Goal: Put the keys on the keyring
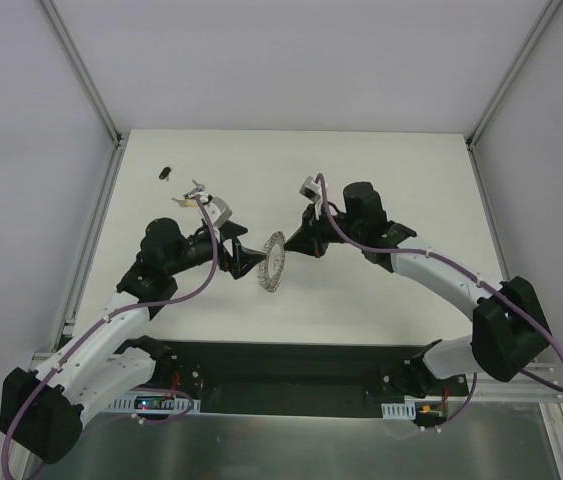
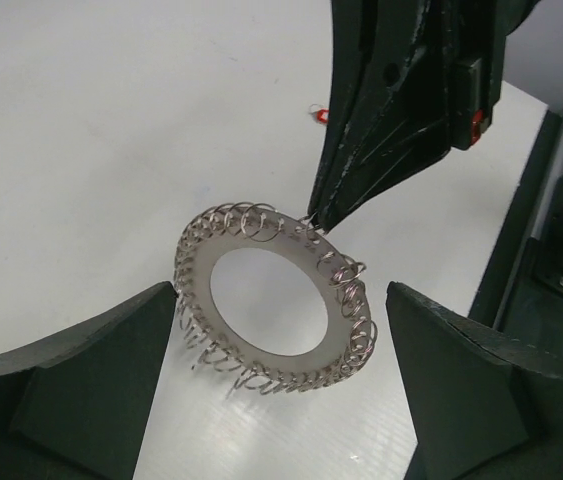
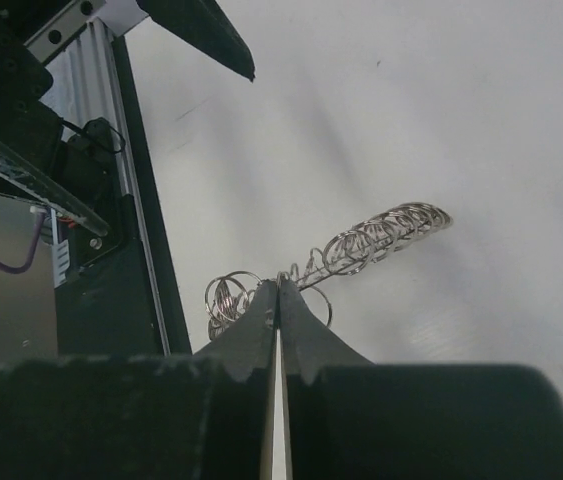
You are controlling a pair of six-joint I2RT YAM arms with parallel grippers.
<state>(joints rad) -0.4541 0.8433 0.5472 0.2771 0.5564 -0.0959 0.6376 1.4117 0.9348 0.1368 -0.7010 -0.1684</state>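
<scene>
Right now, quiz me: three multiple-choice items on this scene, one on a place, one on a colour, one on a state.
1. The keyring is: A left of both grippers; B between the left gripper and right gripper; C right of both grippers.
2. The keyring is: A red; B blue; C grey.
3. The right gripper is: A shut on the keyring's edge; B wide open; C out of view.
Answers: B, the top view shows it between them; C, bare grey metal in the left wrist view; A, its fingers pinch the coiled edge.

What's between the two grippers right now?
The keyring, upright in the top view: right gripper shut on its rim, left gripper open beside it.
</scene>
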